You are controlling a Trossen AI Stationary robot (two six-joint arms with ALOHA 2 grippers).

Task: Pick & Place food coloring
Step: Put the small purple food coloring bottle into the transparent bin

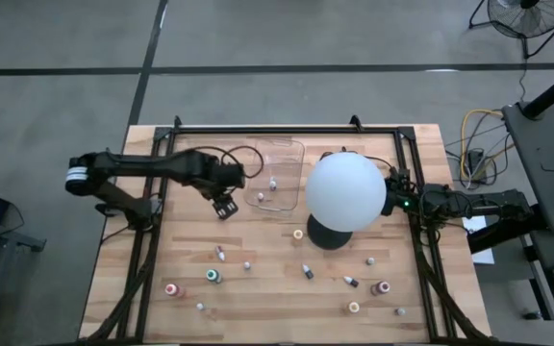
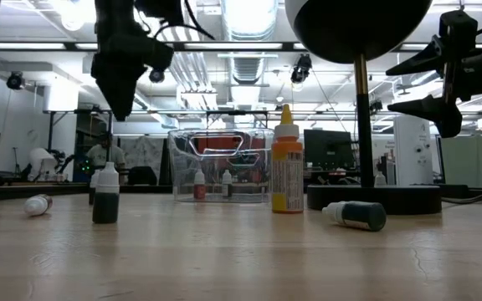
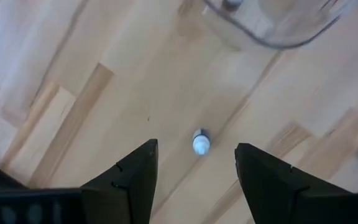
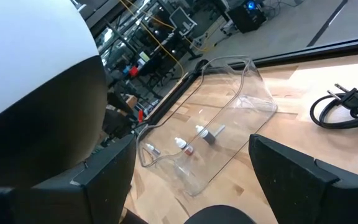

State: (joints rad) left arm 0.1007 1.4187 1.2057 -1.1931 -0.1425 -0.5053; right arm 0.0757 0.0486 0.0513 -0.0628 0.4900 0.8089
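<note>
Left wrist view shows a tiny bottle (image 3: pixel 201 141) with a white cap upright on the wooden surface (image 3: pixel 104 112), directly below the gap of the left pincer (image 3: pixel 196 163), which hangs partly open and empty. More small bottles, red, green, yellow and dark, lie scattered beyond it; two sit in the tray (image 1: pixel 282 154) beside it. Right pincer (image 4: pixel 191 168) waits wide open, empty, near the globe (image 1: pixel 345 190).
</note>
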